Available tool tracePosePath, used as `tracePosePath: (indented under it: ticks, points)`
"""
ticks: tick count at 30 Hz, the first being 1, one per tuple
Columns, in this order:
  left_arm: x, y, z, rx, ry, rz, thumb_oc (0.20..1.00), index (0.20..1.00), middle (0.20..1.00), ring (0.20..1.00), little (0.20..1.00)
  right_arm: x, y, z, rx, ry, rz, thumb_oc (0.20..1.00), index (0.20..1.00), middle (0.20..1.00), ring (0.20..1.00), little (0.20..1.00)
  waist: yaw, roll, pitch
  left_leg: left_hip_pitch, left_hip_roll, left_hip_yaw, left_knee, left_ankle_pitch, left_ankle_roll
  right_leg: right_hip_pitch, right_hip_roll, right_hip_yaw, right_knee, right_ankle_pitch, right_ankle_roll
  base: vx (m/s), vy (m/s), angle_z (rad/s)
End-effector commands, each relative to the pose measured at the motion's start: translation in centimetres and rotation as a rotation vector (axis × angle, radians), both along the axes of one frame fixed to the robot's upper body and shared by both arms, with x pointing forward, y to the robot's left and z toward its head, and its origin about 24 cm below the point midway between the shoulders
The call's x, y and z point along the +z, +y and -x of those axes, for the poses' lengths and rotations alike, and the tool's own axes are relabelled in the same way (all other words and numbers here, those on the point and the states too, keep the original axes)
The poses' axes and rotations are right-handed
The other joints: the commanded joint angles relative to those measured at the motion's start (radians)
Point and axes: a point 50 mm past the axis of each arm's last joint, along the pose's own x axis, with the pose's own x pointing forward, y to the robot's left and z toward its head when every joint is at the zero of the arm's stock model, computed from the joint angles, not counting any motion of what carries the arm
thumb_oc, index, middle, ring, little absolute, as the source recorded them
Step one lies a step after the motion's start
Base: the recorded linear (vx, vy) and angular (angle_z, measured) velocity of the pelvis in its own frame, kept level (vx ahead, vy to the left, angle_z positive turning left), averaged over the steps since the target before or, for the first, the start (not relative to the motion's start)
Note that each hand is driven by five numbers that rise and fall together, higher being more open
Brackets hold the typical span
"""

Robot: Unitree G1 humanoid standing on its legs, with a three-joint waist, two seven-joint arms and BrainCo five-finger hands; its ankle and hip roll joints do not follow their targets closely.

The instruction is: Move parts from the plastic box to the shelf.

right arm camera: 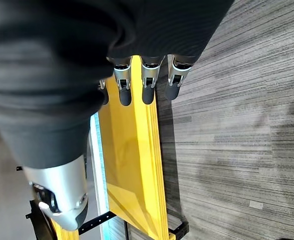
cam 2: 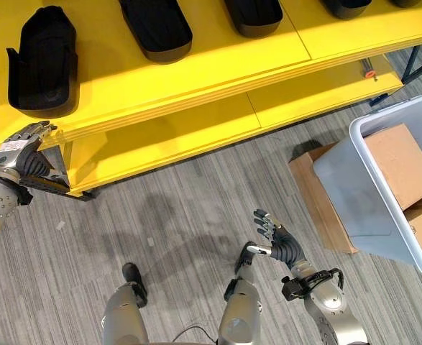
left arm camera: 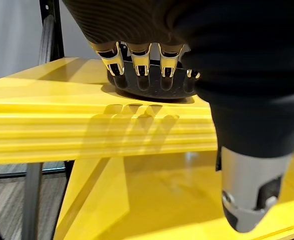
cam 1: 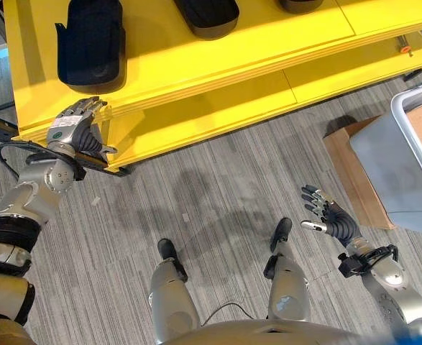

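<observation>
Several black moulded parts lie on the top board of the yellow shelf; the leftmost part is nearest my left hand. That left hand hangs at the shelf's front left edge, just below this part, open and holding nothing. In the left wrist view its straight fingers point at the black part on the board. My right hand is open and empty over the carpet, well left of the pale plastic box. In the right wrist view its fingers are straight.
The plastic box stands at the right and holds cardboard boxes. A brown cardboard box stands under it. A lower yellow shelf board juts out below the top one. Grey striped carpet lies between shelf and box.
</observation>
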Motion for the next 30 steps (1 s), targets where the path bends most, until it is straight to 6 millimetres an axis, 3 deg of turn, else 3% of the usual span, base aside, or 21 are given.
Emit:
tracePosePath:
  ticks: [1, 30]
  points:
    - [1.5, 1.6, -0.1, 0.072, -0.057, 0.069, 1.0, 1.0, 1.0, 1.0, 1.0, 2.2, -0.7, 0.0, 0.039, -0.087, 0.038, 1.0, 1.0, 1.0, 1.0, 1.0, 0.009, 0.009, 0.002, 0.039, -0.027, 0.043, -0.086, 0.082, 0.033, 0.123, -0.051, 0.037, 0.126, -0.009, 0.089, 0.0, 0.0, 0.0]
    - [5.0, 3.4, -3.5, 0.269, 0.015, 0.035, 1.0, 1.0, 1.0, 1.0, 1.0, 1.6, -0.3, 0.6, 0.078, -0.036, -0.009, 1.0, 1.0, 1.0, 1.0, 1.0, -0.04, 0.002, -0.005, -0.007, -0.005, 0.054, -0.047, 0.076, 0.031, 0.066, -0.042, 0.07, 0.143, -0.012, 0.089, 0.0, 0.001, -0.01]
